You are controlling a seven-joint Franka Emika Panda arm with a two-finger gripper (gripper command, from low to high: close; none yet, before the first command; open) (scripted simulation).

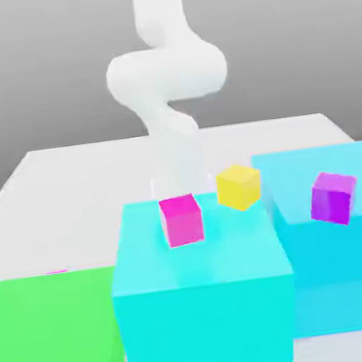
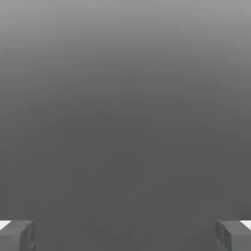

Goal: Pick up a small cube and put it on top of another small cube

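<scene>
A thin magenta sliver, the top of a small cube (image 1: 56, 272), peeks over the far edge of the green block (image 1: 51, 334); the rest of it is hidden. The white arm (image 1: 163, 82) comes down behind the cyan block (image 1: 203, 294), and its lower end is hidden behind a hot-pink cube (image 1: 181, 219) on that block. In the hand view my gripper (image 2: 125, 236) is open: the two grey fingertips (image 2: 17, 236) stand far apart with only plain grey between them.
A yellow cube (image 1: 238, 186) sits on the cyan block's far corner. A purple cube (image 1: 332, 196) rests tilted on a light-blue block (image 1: 339, 260) at the exterior view's right. The white table (image 1: 62, 172) stretches behind the blocks.
</scene>
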